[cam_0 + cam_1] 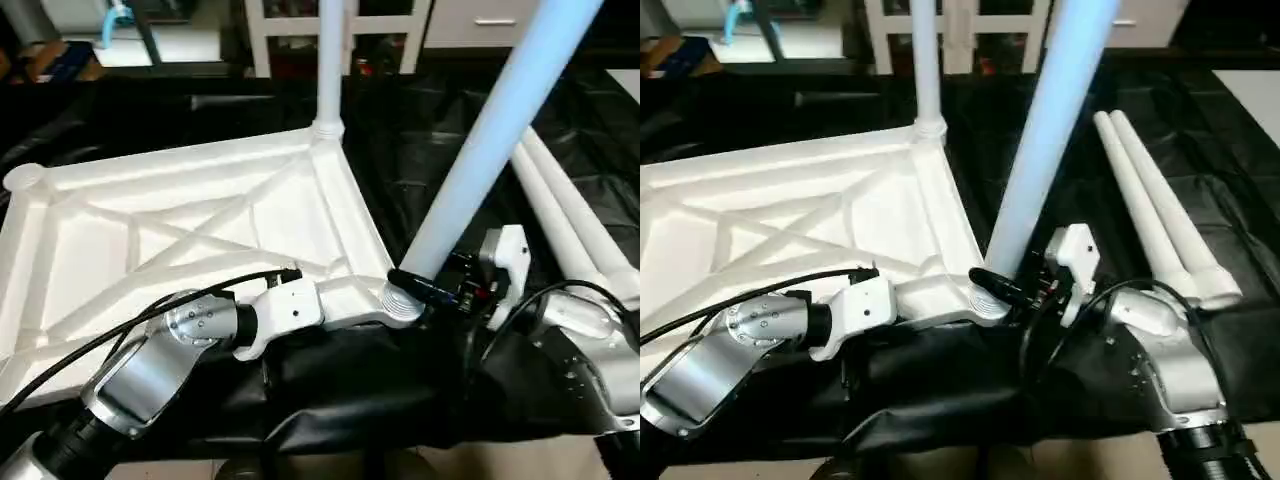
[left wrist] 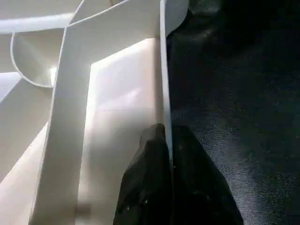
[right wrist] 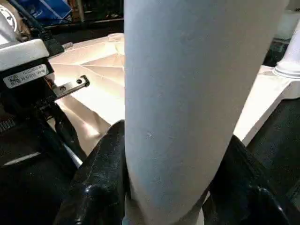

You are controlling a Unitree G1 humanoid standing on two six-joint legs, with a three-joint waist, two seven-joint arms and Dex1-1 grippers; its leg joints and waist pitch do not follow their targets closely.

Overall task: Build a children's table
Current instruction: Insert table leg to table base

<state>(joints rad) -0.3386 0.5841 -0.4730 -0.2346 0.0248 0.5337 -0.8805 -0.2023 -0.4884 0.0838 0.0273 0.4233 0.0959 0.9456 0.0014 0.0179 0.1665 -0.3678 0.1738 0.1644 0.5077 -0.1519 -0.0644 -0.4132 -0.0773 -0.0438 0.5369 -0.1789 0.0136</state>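
One ribbed white tabletop (image 1: pixel 190 240) lies upside down at centre. Four legs: one upright at 12 o'clock (image 1: pixel 329 60), one (image 1: pixel 480 150) gripped by the right fingers (image 3: pixel 98 173) at the near corner socket, two loose at 3 o'clock (image 1: pixel 1160 210). Left fingers (image 2: pixel 150 183) pinch the tabletop's rim.

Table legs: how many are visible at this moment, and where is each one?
4. One leg stands upright in the tabletop's far corner socket. One leg is tilted at the near corner socket, held by the right gripper. Two spare legs lie side by side on the black cover.
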